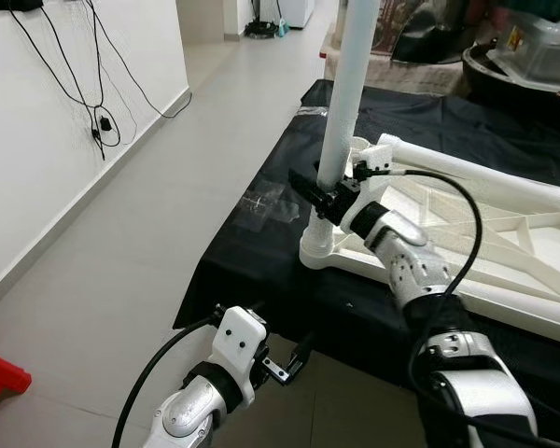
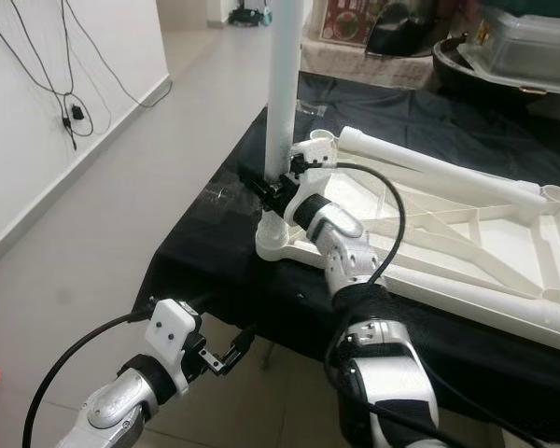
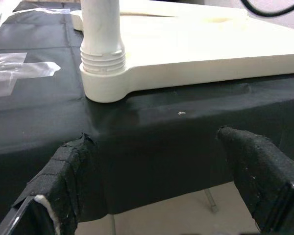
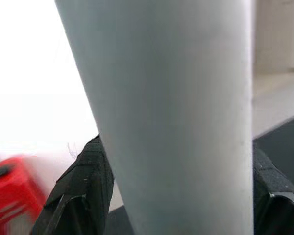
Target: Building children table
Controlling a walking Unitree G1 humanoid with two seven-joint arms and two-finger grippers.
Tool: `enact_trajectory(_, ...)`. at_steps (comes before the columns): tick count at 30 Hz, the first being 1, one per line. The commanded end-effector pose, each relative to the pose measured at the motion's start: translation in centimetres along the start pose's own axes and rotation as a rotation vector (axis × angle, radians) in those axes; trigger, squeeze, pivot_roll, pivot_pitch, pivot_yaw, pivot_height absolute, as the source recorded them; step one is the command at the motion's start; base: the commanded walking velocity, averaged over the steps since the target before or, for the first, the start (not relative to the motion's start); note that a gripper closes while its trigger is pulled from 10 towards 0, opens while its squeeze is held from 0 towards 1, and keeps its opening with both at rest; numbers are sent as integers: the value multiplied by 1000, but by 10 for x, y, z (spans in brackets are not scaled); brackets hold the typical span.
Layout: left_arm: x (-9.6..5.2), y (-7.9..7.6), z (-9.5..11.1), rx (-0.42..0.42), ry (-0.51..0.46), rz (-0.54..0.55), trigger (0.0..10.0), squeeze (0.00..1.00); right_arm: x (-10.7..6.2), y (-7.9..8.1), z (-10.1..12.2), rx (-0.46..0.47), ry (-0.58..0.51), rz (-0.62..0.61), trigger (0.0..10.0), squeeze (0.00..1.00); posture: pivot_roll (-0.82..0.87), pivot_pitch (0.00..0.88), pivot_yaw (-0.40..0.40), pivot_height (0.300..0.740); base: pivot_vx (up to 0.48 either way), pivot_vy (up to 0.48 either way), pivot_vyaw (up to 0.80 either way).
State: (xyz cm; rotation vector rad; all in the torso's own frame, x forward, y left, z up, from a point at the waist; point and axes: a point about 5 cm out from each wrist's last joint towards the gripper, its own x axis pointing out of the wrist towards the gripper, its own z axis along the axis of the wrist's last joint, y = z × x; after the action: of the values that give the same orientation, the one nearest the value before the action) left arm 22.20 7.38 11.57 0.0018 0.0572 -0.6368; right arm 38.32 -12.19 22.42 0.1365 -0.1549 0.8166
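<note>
A white plastic table leg (image 1: 347, 84) stands upright in the corner socket (image 1: 319, 247) of an upturned white tabletop (image 2: 467, 238), which lies flat on a counter (image 1: 261, 271) draped in black cloth. My right end effector (image 1: 330, 191) is clamped around the leg just above the socket, its black fingers (image 4: 83, 181) pressed against both sides of the tube. The leg looks hollow, light, stiff and smooth, so I judge it could slip under a twist; a low hold near the ribbed screw collar (image 3: 103, 56) gives the best control, while a higher hold would lever against the joint. The tabletop is ribbed and rigid, probably light enough to slide on the cloth. My left end effector (image 3: 161, 191) hangs just off the counter's edge with its fingers spread wide, holding nothing. Clear tape is stuck on the cloth beside the socket.
</note>
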Motion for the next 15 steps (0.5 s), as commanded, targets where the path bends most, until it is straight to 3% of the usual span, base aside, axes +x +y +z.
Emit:
enact_trajectory(1, -1, -2, -2, -8, 10, -3, 10000, 0, 8, 13, -4, 21, 23, 151, 10000, 0, 77, 80, -74, 740, 0, 0, 0)
enact_trajectory(8, -1, -2, 0, -6, 9, 3, 10000, 0, 20, 32, -11, 18, 143, 446, 10000, 0, 96, 92, -80, 740, 0, 0, 0)
enact_trajectory(12, -1, -2, 0, -6, 9, 4, 10000, 0, 21, 34, -13, 24, 160, 484, 10000, 0, 96, 92, -80, 740, 0, 0, 0)
enact_trajectory(13, -1, -2, 0, -6, 9, 5, 10000, 0, 22, 37, -15, 27, 178, 520, 3098, 0, 95, 95, -83, 740, 0, 0, 0)
enact_trajectory(14, -1, -2, 0, -5, 8, 6, 10000, 0, 25, 37, -14, 23, 169, 494, 0, 0, 96, 96, -83, 740, 0, 0, 0)
enact_trajectory(15, -1, -2, 0, -5, 8, 6, 10000, 0, 25, 37, -14, 23, 169, 494, 0, 0, 96, 96, -83, 740, 0, 0, 0)
